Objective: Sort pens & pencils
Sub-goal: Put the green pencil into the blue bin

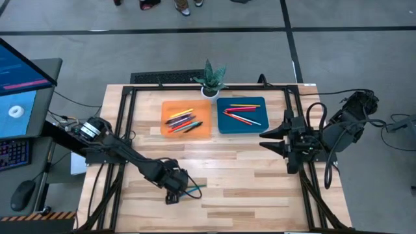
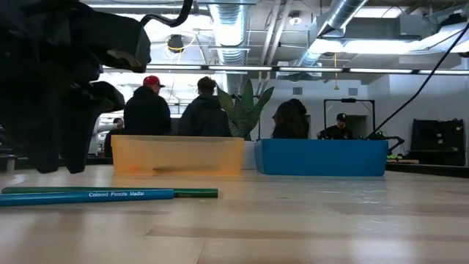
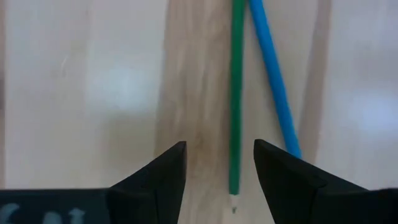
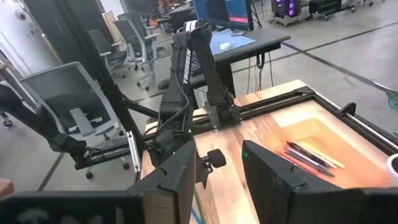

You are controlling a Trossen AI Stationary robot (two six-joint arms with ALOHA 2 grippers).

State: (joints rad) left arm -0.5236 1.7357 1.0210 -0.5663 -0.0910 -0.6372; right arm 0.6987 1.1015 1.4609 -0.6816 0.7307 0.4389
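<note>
Most of the sorting looks done: the orange tray holds a mixed cluster of dark and bright sticks, the blue tray mostly red and orange ones. Left on the table are a green pencil and a blue pencil (lying side by side). My left gripper hangs spread over the green one; my right gripper waits open beside the blue tray.

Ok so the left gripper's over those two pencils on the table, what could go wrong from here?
1. The left gripper stands open over the green pencil, but the blue pencil lies close beside it and crosses one finger; closing might catch both or nudge the blue one away.
2. The fingers sit near the green pencil's tip, so a grip there may let it tilt or slip.
3. The right gripper waits clear, near the blue tray.
</note>
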